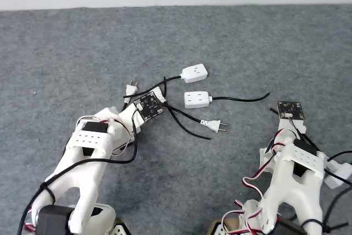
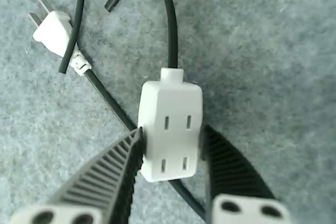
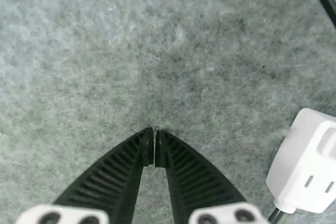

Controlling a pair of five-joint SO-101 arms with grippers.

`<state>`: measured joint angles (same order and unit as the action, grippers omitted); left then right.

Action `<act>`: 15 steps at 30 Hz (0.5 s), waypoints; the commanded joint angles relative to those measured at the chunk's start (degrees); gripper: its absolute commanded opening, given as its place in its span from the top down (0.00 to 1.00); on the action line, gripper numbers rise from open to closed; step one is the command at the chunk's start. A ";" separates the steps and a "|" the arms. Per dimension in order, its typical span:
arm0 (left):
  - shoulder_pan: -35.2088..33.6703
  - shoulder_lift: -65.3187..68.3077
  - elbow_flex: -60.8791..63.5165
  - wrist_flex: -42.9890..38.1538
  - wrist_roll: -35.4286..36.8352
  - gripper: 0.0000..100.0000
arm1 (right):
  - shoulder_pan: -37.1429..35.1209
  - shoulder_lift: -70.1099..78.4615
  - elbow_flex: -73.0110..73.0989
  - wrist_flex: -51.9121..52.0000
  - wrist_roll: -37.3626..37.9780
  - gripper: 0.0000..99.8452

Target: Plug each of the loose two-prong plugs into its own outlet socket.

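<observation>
1. Far left, the left gripper [image 2: 170,132] has its jaws part open on either side of a white outlet socket [image 2: 170,108]. The socket lies flat on the grey worktop [image 1: 82,42], slots up, with nothing in them.
2. Near it, a first plug [image 1: 131,88] lies loose, its prongs bare and pointing away from the sockets.
3. Toward the middle, an upper socket [image 1: 194,72] and a lower socket [image 1: 197,99] lie near each other. As far as I can tell, neither has anything plugged in.
4. Just below them, a second plug [image 1: 213,125] lies loose on its black cord, prongs bare.
5. At the right, the right gripper [image 3: 155,135] has its jaws pressed together on nothing, over bare worktop. Another white socket [image 3: 307,166] lies near it.
6. My judgement is that no plug is seated yet. No socket is steadied, and every insertion is still to do.
7. I can read no writing. The plugs and sockets look plain white, and the marks on the wrist boards are too small to make out.
</observation>
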<state>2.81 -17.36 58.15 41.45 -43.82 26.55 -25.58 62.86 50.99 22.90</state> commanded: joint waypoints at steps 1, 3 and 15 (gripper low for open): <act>-0.35 -0.79 -0.31 0.70 -0.26 0.76 | -0.66 -1.27 -0.44 -0.92 0.62 0.99; -0.62 -0.79 -0.22 0.00 -0.18 0.75 | -0.66 -1.27 -0.35 -0.92 0.62 0.99; -2.37 10.02 -8.75 1.58 -5.36 0.84 | -0.66 -1.27 -0.35 -0.75 0.62 0.99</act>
<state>0.70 -10.51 55.16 39.87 -46.90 26.55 -25.58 62.86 50.99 22.90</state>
